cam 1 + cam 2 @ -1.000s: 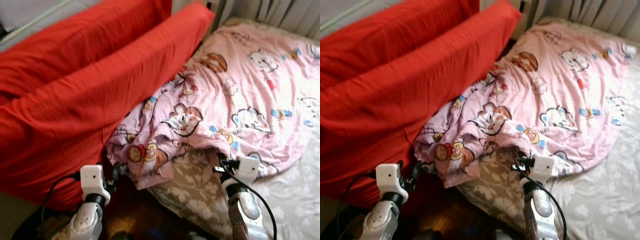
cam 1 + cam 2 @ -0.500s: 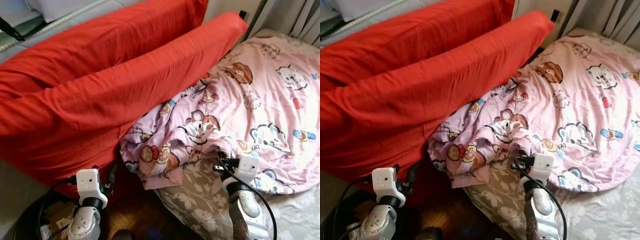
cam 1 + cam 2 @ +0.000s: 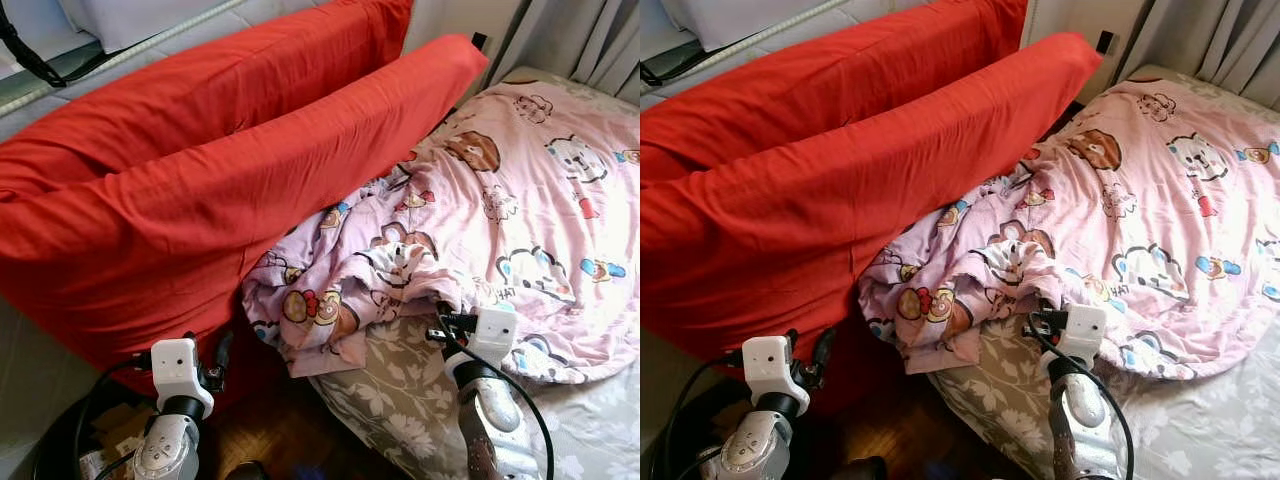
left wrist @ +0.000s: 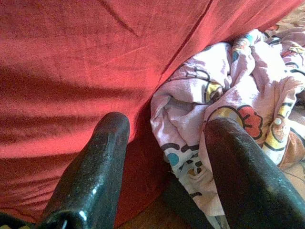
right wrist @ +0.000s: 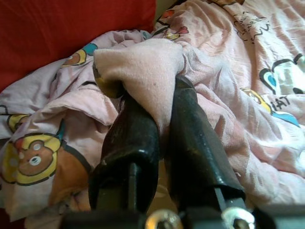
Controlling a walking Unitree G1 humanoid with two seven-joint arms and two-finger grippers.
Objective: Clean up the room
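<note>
We're gripping the pink blanket (image 3: 500, 220) on the bed (image 3: 400, 410)!
Right pincer (image 5: 145, 90) is pinching a fold tight; left pincer (image 4: 164, 143) is hovering spread wide by the red cushion (image 3: 200, 210).

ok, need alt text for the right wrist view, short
The right gripper is shut on a fold of the pink cartoon-print blanket, the cloth pinched between its two black fingers. More of the rumpled blanket spreads behind it, with a red cushion beyond.
</note>
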